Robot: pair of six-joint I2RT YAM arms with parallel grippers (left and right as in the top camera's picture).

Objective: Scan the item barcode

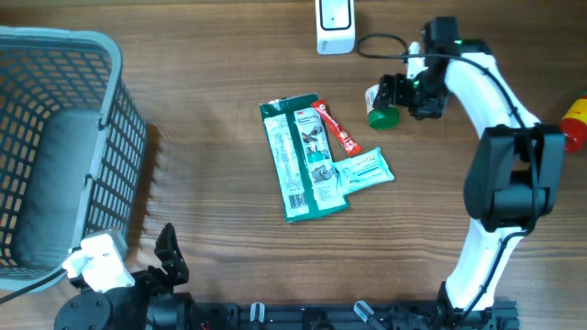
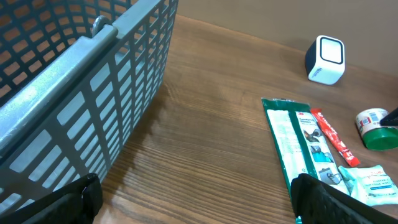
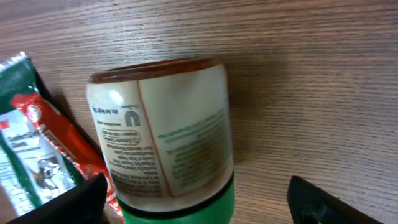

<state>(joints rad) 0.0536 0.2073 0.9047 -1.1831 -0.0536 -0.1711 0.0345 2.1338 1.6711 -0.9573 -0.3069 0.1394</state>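
**Open jaws over a toppled bottle, scanner close by**

Overhead: my right gripper [image 1: 396, 92] hovers with its fingers spread at the green-capped bottle [image 1: 380, 106]. The bottle lies on its side in the upper right of the frame. It is right of the white scanner [image 1: 335, 23] at the top edge and near the red sachet [image 1: 337, 128]. My left gripper [image 1: 171, 255] sits at lower left, beside the basket [image 1: 117, 82].

Left wrist: my left fingers stand wide apart in the bottom corners, with nothing between them. The bottle shows small at the right edge and the scanner sits upper right.

Right wrist: the bottle fills the centre, printed label facing up and green cap toward the bottom edge. My right fingers flank it from the bottom corners. The right one is well clear, and the left one is close beside the label. I cannot pick out a barcode in the print.

The bottle looks rigid, light and smooth, and being round it would likely roll at a nudge. I judge the best hold is across the body near the cap, squeezing its curved sides and leaving the label uncovered for the scanner.
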